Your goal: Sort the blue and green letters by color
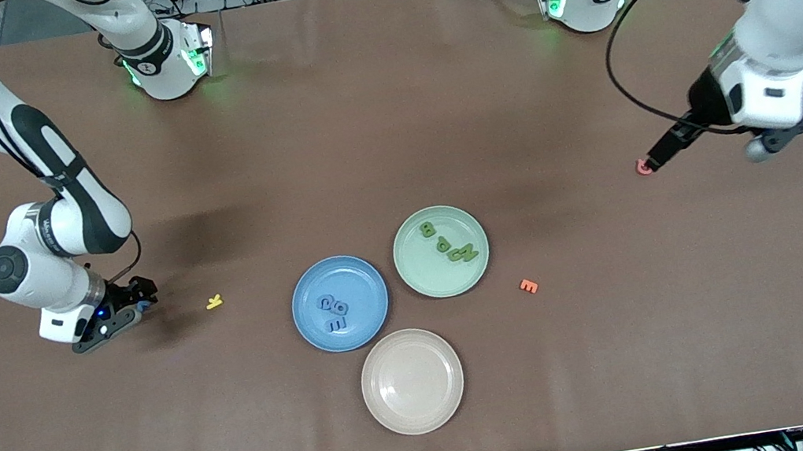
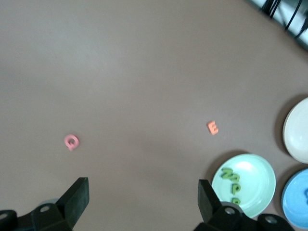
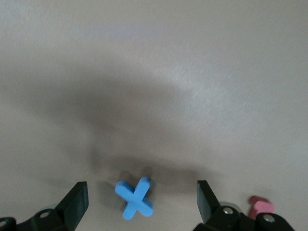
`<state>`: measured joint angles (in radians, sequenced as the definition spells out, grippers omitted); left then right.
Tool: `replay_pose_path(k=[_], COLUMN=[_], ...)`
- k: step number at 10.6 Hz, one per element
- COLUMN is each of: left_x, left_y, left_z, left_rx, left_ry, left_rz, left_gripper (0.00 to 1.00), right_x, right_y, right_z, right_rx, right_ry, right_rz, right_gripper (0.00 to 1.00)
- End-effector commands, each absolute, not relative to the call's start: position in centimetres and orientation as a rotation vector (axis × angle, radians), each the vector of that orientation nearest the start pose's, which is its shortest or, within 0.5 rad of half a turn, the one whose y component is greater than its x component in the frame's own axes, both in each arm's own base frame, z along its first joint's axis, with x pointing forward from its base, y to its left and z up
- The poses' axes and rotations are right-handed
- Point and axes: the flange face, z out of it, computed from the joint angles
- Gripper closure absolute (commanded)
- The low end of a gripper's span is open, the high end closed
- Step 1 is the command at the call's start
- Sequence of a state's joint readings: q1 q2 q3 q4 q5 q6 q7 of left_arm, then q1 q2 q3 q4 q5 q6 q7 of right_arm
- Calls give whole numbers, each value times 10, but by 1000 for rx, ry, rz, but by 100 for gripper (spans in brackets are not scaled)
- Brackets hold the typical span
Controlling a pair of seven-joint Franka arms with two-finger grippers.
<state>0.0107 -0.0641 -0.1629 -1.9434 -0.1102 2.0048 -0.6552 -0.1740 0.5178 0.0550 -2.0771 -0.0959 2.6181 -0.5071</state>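
front: we look down from high across the tabletop (image 1: 383, 101) toward both bases | left wrist: we look down from well above, sharing the green plate (image 2: 257, 175), orange E (image 2: 212, 127) and pink character (image 2: 71, 141) with front | right wrist: we sit low, close over the blue X (image 3: 134, 198)

Bright even overhead light, soft shadow under the right arm (image 1: 51, 222), mild glare on the green plate (image 2: 250, 174), both wrist views softly blurred
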Motion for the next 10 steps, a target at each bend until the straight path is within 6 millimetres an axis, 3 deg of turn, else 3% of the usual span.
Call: replay_pose_path(k=[1, 3, 4, 5, 6, 7, 10], left_x=[561, 558, 556, 553, 549, 545, 533], left_y=[-80, -73, -66, -62, -61, -62, -70], left_z=[578, 596, 607, 619, 639, 653, 663], left_rx=[-3094, -3059, -3053, -3055, -3061, -3085, -3150], left_ry=[-698, -483, -366, -309, -305, -301, -222], left_rz=[-229, -246, -226, -195, -178, -156, -71], left_gripper=[0, 0, 0, 0, 0, 0, 0], right_x=[563, 557, 556, 556, 556, 556, 559], right_y=[-68, -65, -62, -63, -63, -64, -62], right_z=[181, 176, 174, 174, 174, 174, 177], right_rx=[-3081, -3079, -3076, -3077, -3078, -3079, -3076], right_ry=[-739, -735, -745, -738, -735, -730, -729], right_rz=[-52, -58, -62, -62, -62, -59, -61], right_gripper=[0, 4, 42, 73, 81, 83, 89])
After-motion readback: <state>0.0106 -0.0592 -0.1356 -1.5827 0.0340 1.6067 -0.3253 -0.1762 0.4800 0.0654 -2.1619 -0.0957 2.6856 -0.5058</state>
